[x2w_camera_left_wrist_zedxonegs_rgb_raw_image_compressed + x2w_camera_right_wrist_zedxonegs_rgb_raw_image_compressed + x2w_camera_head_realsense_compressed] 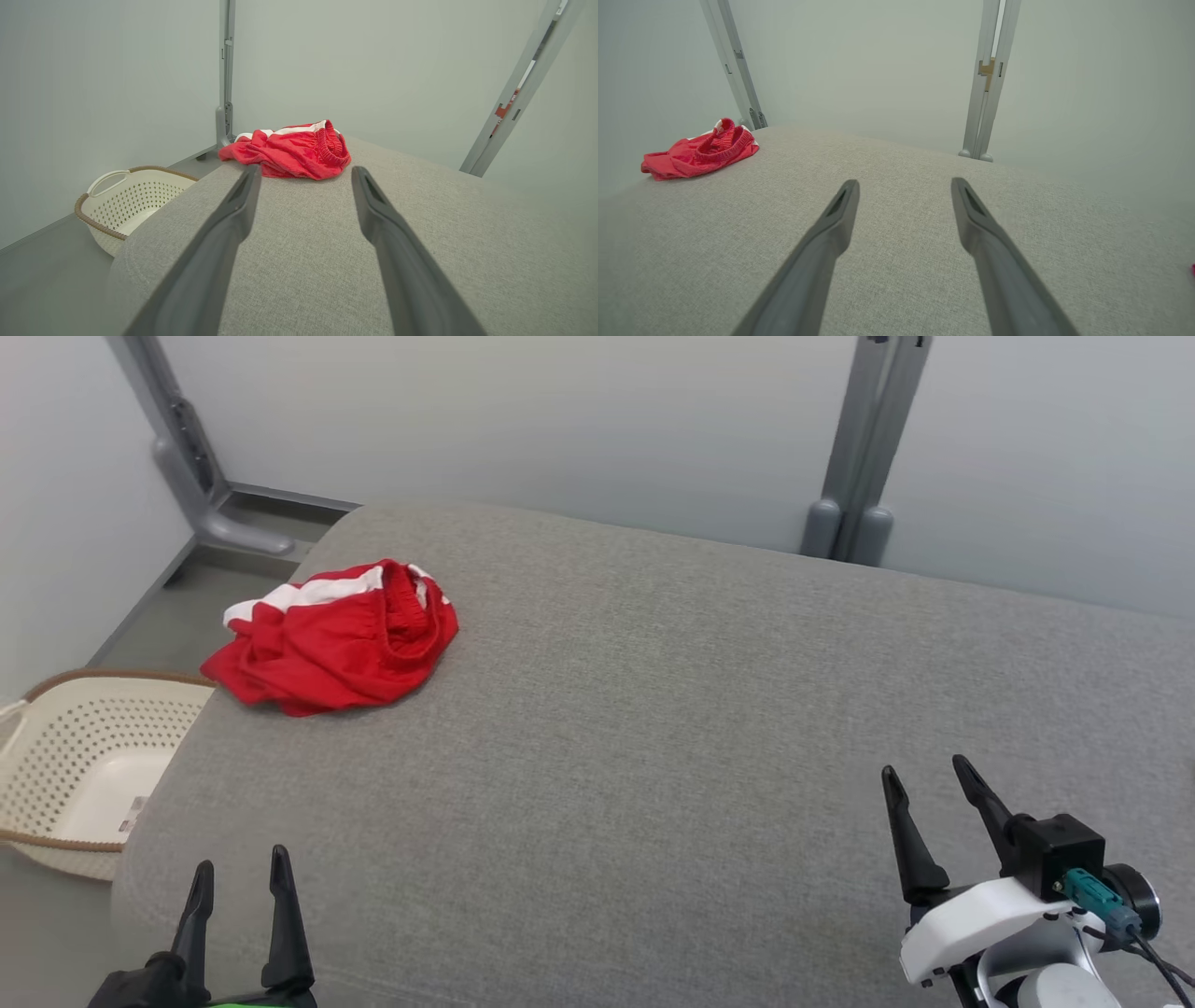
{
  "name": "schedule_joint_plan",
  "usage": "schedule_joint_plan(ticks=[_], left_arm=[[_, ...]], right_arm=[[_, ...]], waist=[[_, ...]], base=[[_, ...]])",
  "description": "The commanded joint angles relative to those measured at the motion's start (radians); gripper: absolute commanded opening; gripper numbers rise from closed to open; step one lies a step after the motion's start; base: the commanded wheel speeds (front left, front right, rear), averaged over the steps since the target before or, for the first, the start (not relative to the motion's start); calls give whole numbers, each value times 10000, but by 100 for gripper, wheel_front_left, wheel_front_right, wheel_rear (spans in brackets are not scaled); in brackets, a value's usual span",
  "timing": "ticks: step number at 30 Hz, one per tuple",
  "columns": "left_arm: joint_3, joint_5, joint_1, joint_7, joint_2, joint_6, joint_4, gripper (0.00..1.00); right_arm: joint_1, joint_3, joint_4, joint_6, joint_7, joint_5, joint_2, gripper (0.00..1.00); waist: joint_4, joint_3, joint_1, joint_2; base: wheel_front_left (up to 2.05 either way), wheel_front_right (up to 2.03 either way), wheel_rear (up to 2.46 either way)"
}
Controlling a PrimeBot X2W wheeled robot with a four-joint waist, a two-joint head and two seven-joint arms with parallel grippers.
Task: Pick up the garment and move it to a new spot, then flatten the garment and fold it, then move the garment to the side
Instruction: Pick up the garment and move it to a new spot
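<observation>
A crumpled red garment (336, 639) with white stripes and an elastic waistband lies bunched near the far left corner of the grey padded table (653, 728). My left gripper (241, 873) stands open at the near left edge, well short of the cloth, nothing between its fingers. In the left wrist view the garment (292, 150) sits straight ahead beyond the left gripper (303, 175). My right gripper (924, 777) is open at the near right, far from the cloth. From the right wrist the garment (700, 150) shows far off to the left of the right gripper (905, 185).
A cream perforated laundry basket (70, 765) stands on the floor beside the table's left edge, also visible as the basket (133, 205) from the left wrist. Grey metal frame posts (864, 457) rise against the pale wall behind the table. A small red spot (1192, 269) shows at the far right edge.
</observation>
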Motion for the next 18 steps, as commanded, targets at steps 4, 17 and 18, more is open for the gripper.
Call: schedule_joint_plan(ticks=[4,17,18], left_arm=[[69,130,158,-24,12,-32,-67,100],[35,155,150,-24,12,-18,-99,100],[33,155,137,-24,12,-19,-93,100]], right_arm=[[-105,180,80,-20,-65,90,4,100],[-177,352,212,-20,-165,127,-27,100],[-162,361,227,-20,-175,155,-36,100]], waist=[[948,57,0,0],[1498,140,0,0],[1517,132,0,0]], base=[[0,0,0],[0,0,0],[0,0,0]])
